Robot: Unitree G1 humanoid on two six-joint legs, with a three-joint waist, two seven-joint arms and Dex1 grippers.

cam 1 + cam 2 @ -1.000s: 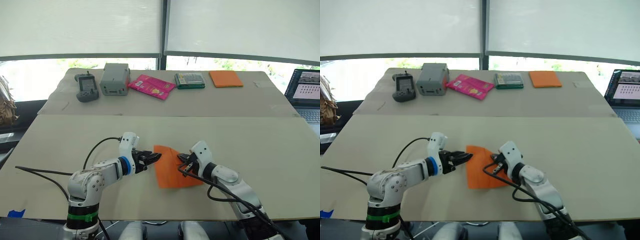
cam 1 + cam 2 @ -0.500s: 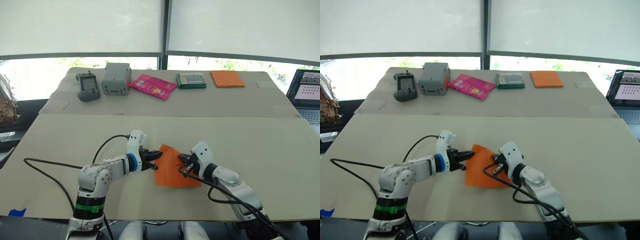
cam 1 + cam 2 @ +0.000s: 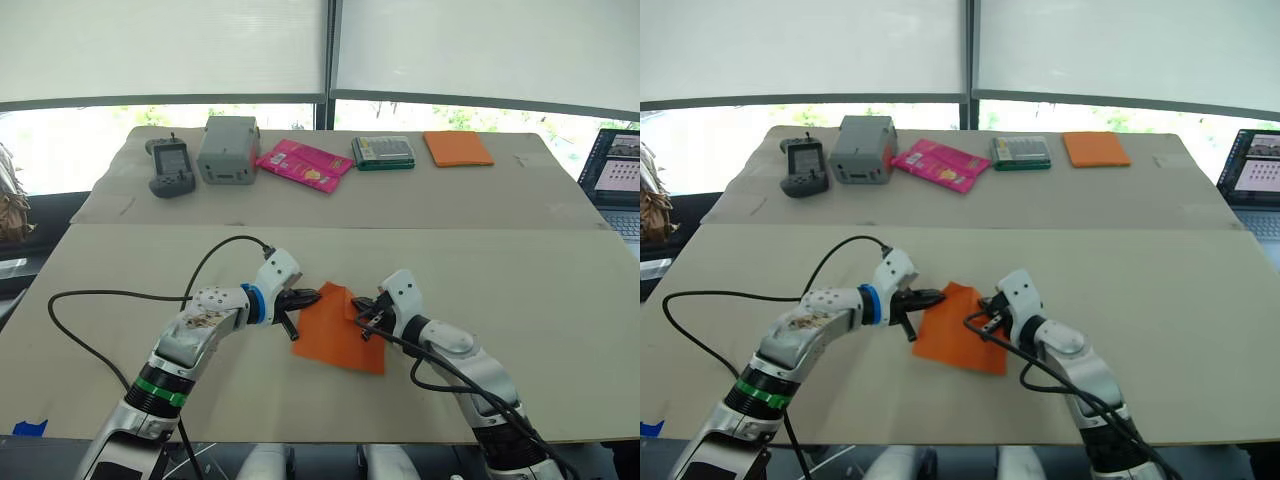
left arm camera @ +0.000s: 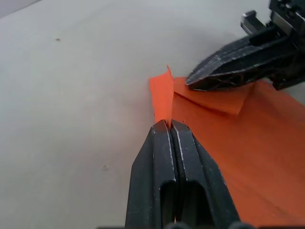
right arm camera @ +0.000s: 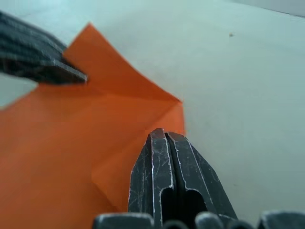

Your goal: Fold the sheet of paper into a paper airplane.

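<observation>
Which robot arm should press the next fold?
Probably the right pincer: its shut tips already rest on the sheet of paper at the folded corner, while the left pincer pinches the raised edge.

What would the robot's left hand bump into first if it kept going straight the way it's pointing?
Probably the right hand. The left hand, shut on the sheet of paper, points across the folded corner toward those black fingers, though how far apart they sit is hard to judge.

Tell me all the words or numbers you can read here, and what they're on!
None can be read.
Pink packet: print too small.
Green box: label too small.
Grey handheld device: screen blurred.
Laptop: screen shows tiny tiles, unreadable.
Sheet of paper: plain orange, no writing.
</observation>
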